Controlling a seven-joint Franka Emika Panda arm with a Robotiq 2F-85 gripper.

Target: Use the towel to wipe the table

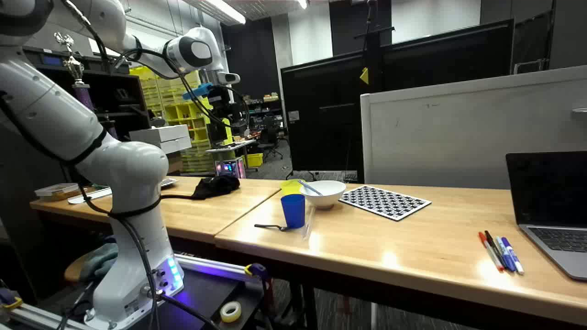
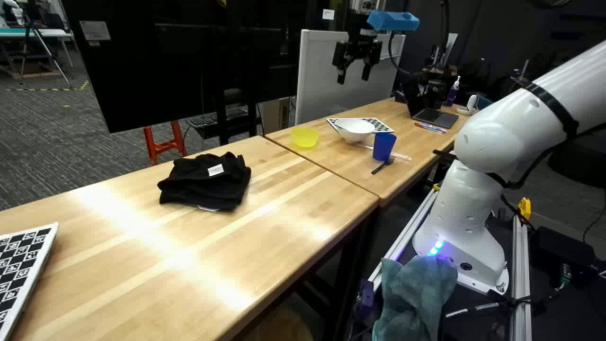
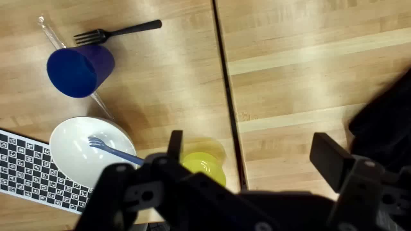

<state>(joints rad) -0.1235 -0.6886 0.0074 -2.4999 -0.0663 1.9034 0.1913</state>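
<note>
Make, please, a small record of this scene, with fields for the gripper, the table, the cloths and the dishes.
table: two wooden tops side by side
gripper: open, holding nothing, above the table
black cloth: rumpled, lying on one top
teal cloth: by the robot's base, off the table
white bowl: upright, blue fork leaning inside
yellow bowl: beside the white bowl
cup: upright, black fork next to it
wiping: not under way; which cloth serves is unclear

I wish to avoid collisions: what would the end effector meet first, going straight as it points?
Probably the tabletop, near the seam; the yellow bowl looks close to that line, depth is unclear.
</note>
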